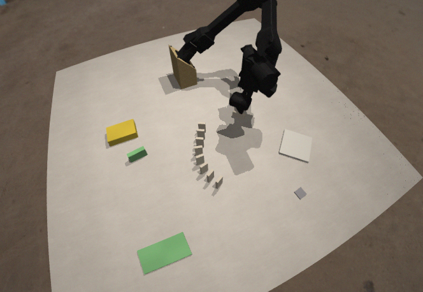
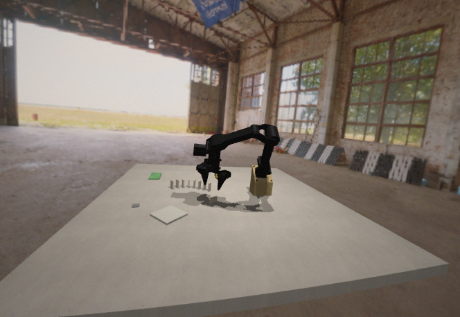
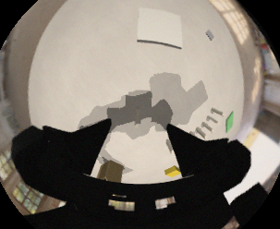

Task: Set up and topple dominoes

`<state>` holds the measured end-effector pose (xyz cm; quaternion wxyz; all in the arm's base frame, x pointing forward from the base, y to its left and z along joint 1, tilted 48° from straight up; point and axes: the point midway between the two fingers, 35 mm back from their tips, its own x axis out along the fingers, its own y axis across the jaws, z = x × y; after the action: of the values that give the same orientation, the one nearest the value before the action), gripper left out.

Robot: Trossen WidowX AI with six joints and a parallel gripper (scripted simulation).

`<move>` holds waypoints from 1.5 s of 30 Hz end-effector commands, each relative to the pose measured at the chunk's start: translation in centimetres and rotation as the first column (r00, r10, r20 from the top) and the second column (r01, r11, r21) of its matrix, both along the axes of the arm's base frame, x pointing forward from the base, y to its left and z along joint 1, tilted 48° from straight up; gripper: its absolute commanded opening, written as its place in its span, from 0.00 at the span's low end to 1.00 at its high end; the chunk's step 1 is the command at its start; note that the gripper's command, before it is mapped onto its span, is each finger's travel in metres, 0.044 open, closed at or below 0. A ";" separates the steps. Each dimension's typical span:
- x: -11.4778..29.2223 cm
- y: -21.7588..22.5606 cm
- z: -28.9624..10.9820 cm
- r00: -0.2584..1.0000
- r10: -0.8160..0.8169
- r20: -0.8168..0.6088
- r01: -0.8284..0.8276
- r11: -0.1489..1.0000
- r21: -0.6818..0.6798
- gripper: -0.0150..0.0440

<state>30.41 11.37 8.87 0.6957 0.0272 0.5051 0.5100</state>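
Several beige dominoes stand upright in a curved row (image 1: 199, 160) (image 2: 182, 183) (image 3: 207, 126). In the wrist view the right finger hides part of the row. My gripper (image 2: 212, 186) (image 3: 140, 124) is open and empty, pointing down above the table beside the base-side end of the row. A loose domino (image 1: 234, 114) (image 3: 138, 116) lies in the gripper's shadow, below and between the open fingers. It shows only faintly in the wrist view, and the gripper hides most of it in the top view.
A yellow block (image 1: 121, 132) (image 3: 172, 171) and a small green block (image 1: 137, 153) lie on the row's far side. A white square slab (image 1: 296, 146) (image 2: 168, 214) (image 3: 160, 27), a small grey tile (image 1: 300, 193) (image 2: 135, 205) and a flat green slab (image 1: 164, 252) (image 2: 154, 176) lie farther off.
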 end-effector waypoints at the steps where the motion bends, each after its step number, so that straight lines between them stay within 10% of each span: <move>1: -0.4 1.9 -1.6 1.000 0.004 -0.017 -0.004 1.000 -0.002 1.00; 29: -0.5 5.7 -5.0 1.000 0.009 -0.004 -0.009 1.000 0.011 1.00; 45: -0.5 5.7 -5.0 1.000 0.009 -0.004 -0.009 1.000 0.011 0.29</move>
<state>29.93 17.04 4.04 0.6938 0.0269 0.5012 0.5164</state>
